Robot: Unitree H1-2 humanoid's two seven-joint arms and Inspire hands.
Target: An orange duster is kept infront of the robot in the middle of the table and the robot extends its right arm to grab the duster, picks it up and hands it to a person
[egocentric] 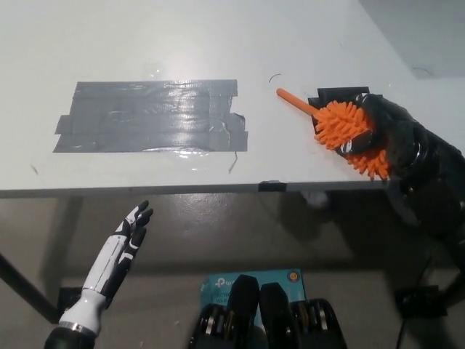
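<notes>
An orange duster [344, 129] with a spiky head and a thin orange handle pointing up-left lies over the right part of the white table [182, 43]. My black right hand [381, 134] is shut on the spiky head, its fingers wrapped over the bristles near the table's front edge. A black tape mark [338, 93] sits just behind the duster. My white left hand [123, 243] hangs below the table edge at the lower left, open and holding nothing.
A large patch of grey tape [152, 116] covers the table's middle left. Small bits of black tape [270, 186] sit on the front edge. Below the table there is a floor and a teal box [290, 277].
</notes>
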